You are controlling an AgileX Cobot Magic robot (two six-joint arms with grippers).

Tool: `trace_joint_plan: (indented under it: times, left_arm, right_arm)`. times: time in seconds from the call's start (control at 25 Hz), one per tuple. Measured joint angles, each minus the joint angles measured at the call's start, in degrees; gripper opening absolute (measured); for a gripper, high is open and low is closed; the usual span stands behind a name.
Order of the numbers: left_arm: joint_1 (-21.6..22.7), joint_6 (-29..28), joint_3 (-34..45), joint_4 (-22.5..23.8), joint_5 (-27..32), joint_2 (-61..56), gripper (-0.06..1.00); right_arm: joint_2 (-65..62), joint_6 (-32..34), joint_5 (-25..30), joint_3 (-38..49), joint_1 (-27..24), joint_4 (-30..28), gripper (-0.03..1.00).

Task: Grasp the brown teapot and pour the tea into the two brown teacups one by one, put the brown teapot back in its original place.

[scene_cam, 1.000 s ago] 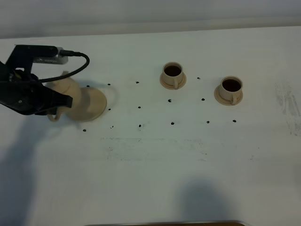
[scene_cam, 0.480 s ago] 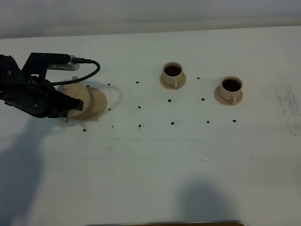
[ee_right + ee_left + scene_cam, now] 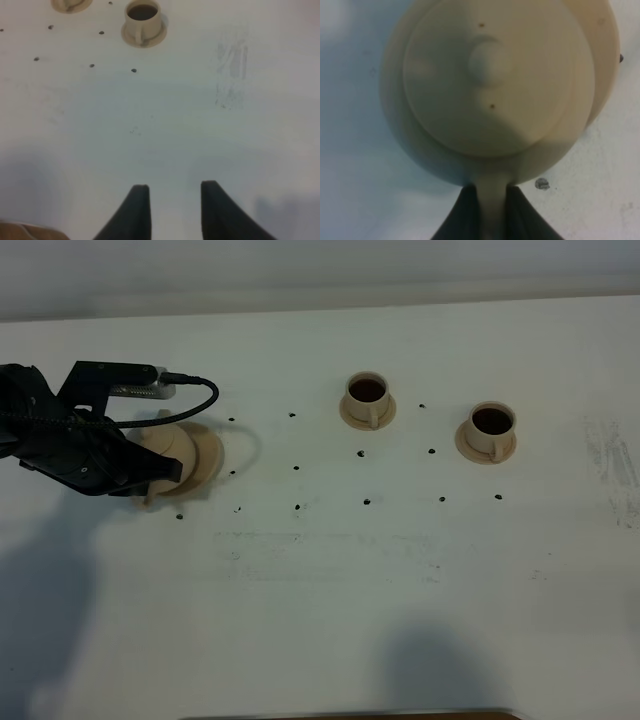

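- Where the dark fingers [image 3: 465, 220] meet in the left wrist view: left gripper [image 3: 492, 220] clamped on the loop handle [image 3: 492, 200] of the brown teapot [image 3: 495, 90], one finger on either side of it.
- Seen from straight above the lid: round knob [image 3: 489, 61] near centre, two small brown specks on the lid surface.
- Behind the teapot's far side, peeking out as a crescent: flat beige disc [image 3: 605, 65]; teapot over it, overlapping most of it; contact between the two cannot be told.
- From the high camera: teapot [image 3: 165, 452] at far left of the white table [image 3: 330, 580], half hidden under the black left arm [image 3: 60, 435]; disc [image 3: 208, 455] showing on the side toward the cups.
- Cable [image 3: 200, 400] looping from the wrist camera over the disc.
- Well to the right of the teapot: two teacups on small saucers, near cup [image 3: 367, 398] and far cup [image 3: 491, 430], both showing dark liquid, handles toward the camera, apart from each other.
- Small black dots [image 3: 297, 508] scattered across the table between teapot and cups.
- Right gripper [image 3: 172, 200]: fingers narrow with a slim gap, nothing between them, over bare table; far cup [image 3: 143, 22] ahead of it.
- Faint grey scuffs [image 3: 232, 75] on the table on the right side.
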Motion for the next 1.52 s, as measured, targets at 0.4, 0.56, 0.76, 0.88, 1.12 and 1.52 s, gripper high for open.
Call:
trace_joint_plan:
  times: [0.4, 0.56, 0.76, 0.88, 1.12, 1.52]
  left_arm:
    - [-1.12, 0.05, -1.2, 0.06, -0.34, 0.71, 0.16]
    - [-1.12, 0.15, -1.28, 0.06, -0.29, 0.71, 0.16]
    - [-1.12, 0.17, -1.28, 0.0, -0.11, 0.71, 0.16]
    - [-1.12, 0.17, -1.32, 0.0, -0.07, 0.71, 0.16]
    - [-1.12, 0.22, -1.35, -0.05, 0.45, 0.71, 0.16]
    - [-1.12, 1.46, -2.84, -1.64, 2.25, 0.71, 0.45]
  right_arm:
    - [0.0, 0.0, 0.0, 0.0, 0.0, 0.0, 0.24]
    - [0.0, 0.0, 0.0, 0.0, 0.0, 0.0, 0.24]
    - [0.0, 0.0, 0.0, 0.0, 0.0, 0.0, 0.24]
    - [0.0, 0.0, 0.0, 0.0, 0.0, 0.0, 0.24]
    - [0.0, 0.0, 0.0, 0.0, 0.0, 0.0, 0.24]
    - [0.0, 0.0, 0.0, 0.0, 0.0, 0.0, 0.24]
